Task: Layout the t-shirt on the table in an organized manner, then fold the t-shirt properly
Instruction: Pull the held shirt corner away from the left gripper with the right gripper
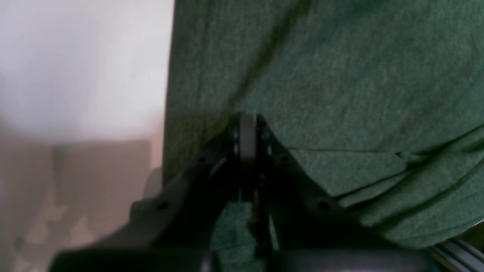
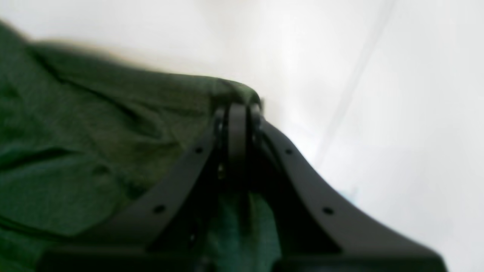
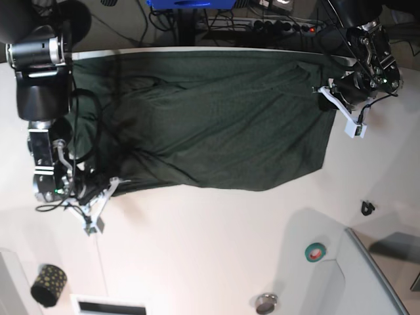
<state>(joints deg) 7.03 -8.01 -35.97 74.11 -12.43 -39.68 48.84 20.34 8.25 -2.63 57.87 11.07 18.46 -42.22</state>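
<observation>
The dark green t-shirt (image 3: 216, 125) lies spread and wrinkled across the far half of the white table (image 3: 197, 249). In the base view my left gripper (image 3: 326, 92) sits at the shirt's far right corner. The left wrist view shows it (image 1: 247, 130) shut on the t-shirt (image 1: 340, 75) near a straight cloth edge, with the table (image 1: 75, 56) beside it. My right gripper (image 3: 113, 186) is at the shirt's near left edge. In the right wrist view it (image 2: 237, 111) is shut on a raised fold of the t-shirt (image 2: 94, 143) over the table (image 2: 378, 75).
A teal tape roll (image 3: 315, 251), a small black piece (image 3: 368, 208) and a grey raised tray (image 3: 374, 275) are at the near right. A patterned cup (image 3: 49, 283) stands near left, a round metal object (image 3: 266, 303) at the front. Cables run behind the table.
</observation>
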